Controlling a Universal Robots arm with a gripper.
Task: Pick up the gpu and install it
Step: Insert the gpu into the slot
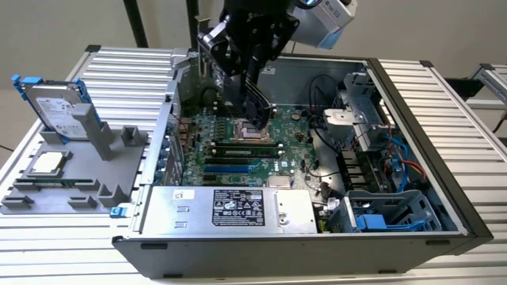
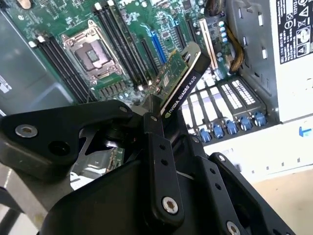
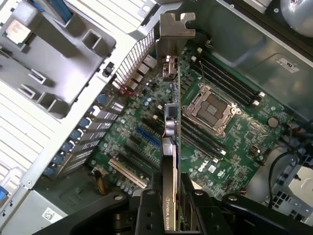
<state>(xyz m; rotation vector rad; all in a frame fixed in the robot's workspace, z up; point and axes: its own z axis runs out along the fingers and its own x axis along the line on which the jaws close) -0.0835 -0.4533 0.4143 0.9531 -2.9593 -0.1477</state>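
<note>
My gripper (image 1: pixel 247 59) is shut on the gpu (image 1: pixel 255 110) and holds it on edge over the green motherboard (image 1: pixel 297 142) inside the open computer case (image 1: pixel 412 95). In the second wrist view the gpu (image 2: pixel 183 83) shows its black shroud edge and green board, with one black finger (image 2: pixel 157 147) pressed along it. In the first wrist view the gpu (image 3: pixel 168 147) runs away from the gripper (image 3: pixel 168 203). Its silver end bracket (image 3: pixel 173 34) points toward the case's slotted rear wall. The card hangs clear above the expansion slots (image 3: pixel 146 137), beside the processor socket (image 3: pixel 210 107).
On the exterior view's left a grey fixture (image 1: pixel 119 172) carries a silver hard drive in a blue-edged caddy (image 1: pixel 59 110), a processor (image 1: pixel 47 161) and a narrow memory stick (image 1: pixel 67 183). The power supply (image 1: pixel 230 208), drive cage (image 1: pixel 388 217) and cables (image 1: pixel 396 160) crowd the case.
</note>
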